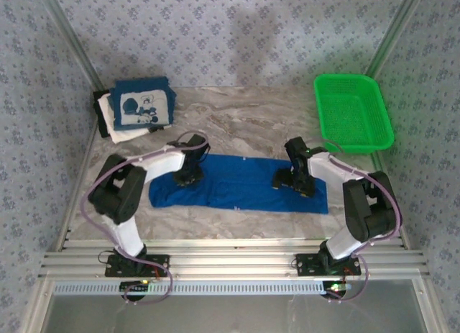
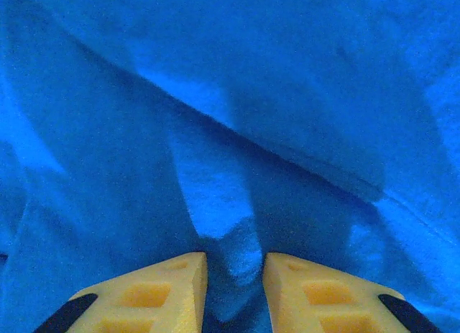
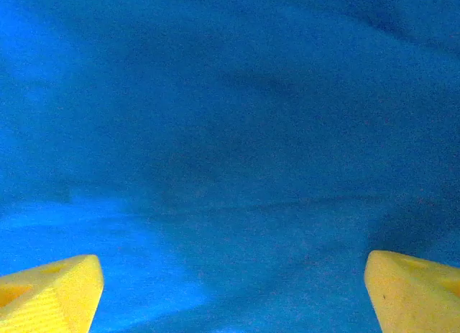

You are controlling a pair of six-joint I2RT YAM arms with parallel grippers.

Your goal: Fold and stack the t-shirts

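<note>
A royal-blue t-shirt [image 1: 237, 183] lies folded into a long strip across the near half of the marble surface [image 1: 244, 124], long axis running left to right. The left gripper [image 2: 235, 265] has its jaws part open over the cloth near the left end. The right gripper [image 3: 233, 275] has its jaws spread wide over the right end. A folded navy t-shirt [image 1: 144, 104] tops white t-shirts [image 1: 118, 128] at the far left corner.

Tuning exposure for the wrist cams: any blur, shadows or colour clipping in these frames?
Top external: even, soft light, fairly sharp; faint shadows on the blue t-shirt, a dim blotch on the back wall. Left wrist: heavily saturated blue, soft focus; the left gripper throws two dark shadow streaks up the shirt. Right wrist: near-featureless blue, blurred, brighter at lower left beside the right gripper.
</note>
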